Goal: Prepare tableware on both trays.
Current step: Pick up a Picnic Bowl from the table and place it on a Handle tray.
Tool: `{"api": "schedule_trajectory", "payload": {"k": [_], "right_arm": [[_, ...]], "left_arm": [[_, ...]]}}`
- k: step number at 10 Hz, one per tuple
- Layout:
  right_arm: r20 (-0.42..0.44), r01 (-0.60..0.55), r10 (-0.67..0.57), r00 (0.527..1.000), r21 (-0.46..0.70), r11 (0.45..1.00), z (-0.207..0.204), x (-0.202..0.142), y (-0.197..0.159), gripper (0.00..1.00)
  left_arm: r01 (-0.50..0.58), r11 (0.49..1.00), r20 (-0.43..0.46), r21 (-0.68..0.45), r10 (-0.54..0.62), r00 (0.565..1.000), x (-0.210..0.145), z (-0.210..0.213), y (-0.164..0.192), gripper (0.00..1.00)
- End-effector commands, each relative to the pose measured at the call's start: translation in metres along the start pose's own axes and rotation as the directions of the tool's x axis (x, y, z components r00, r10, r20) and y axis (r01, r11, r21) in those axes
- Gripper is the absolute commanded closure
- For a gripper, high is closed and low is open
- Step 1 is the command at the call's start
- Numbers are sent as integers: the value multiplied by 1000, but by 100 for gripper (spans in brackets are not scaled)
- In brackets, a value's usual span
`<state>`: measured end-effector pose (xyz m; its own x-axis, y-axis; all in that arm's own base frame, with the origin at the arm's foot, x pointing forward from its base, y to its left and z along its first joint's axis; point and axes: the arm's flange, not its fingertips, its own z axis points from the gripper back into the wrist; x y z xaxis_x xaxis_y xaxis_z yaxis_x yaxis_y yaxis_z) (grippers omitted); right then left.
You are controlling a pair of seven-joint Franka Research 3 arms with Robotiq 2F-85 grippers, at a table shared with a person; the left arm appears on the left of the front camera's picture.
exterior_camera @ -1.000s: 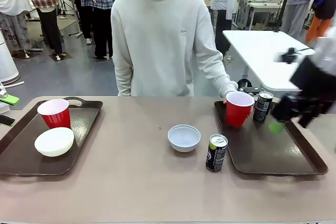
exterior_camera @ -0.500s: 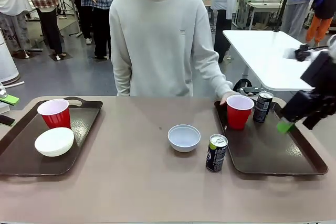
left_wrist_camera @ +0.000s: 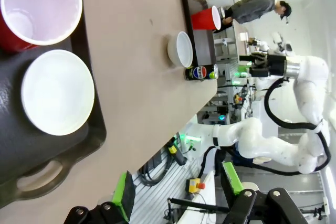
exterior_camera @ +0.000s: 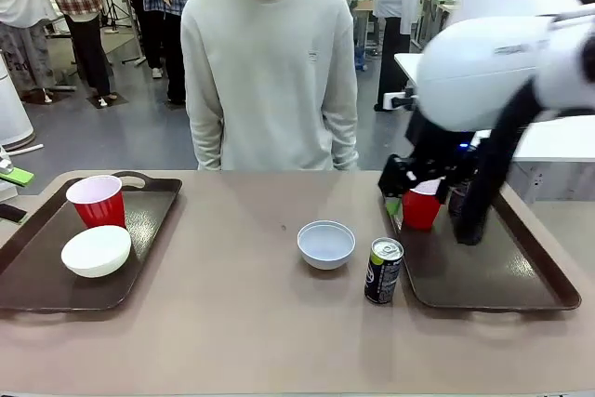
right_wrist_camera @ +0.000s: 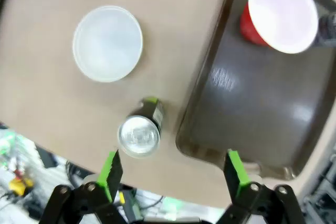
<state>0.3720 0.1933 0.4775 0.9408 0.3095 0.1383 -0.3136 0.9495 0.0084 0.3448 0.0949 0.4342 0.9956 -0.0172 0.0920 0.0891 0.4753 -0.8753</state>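
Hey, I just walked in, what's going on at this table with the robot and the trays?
Two robot arms are laying out tableware on two trays; a person stands across the table, touching nothing. The left tray holds a red cup and a white bowl; the right tray has a second cup. A grey bowl and a can stand on the table between them. The right gripper is open above the can, empty. The left gripper is open by the left tray's handle.
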Motion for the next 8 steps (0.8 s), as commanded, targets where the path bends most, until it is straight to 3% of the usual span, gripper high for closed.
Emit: {"api": "schedule_trajectory", "payload": {"k": [1,3,4,7,8], "right_arm": [[-53,29,-32,998,-58,998,-6,35,7,0],[-16,-15,16,1000,13,1000,-17,55,19,0],[-40,10,-11,999,-31,999,-18,34,11,0],[-41,5,-6,999,-18,1000,-20,46,14,0],[-3,70,-70,998,-52,996,-29,53,18,0]], "left_arm": [[9,1000,5,-17,-9,1000,0,2,0,13],[9,1000,5,-17,-9,1000,0,2,0,13],[9,1000,5,-17,-9,1000,0,2,0,13],[9,1000,5,-17,-9,1000,0,2,0,13],[9,1000,5,-17,-9,1000,0,2,0,13]]}}
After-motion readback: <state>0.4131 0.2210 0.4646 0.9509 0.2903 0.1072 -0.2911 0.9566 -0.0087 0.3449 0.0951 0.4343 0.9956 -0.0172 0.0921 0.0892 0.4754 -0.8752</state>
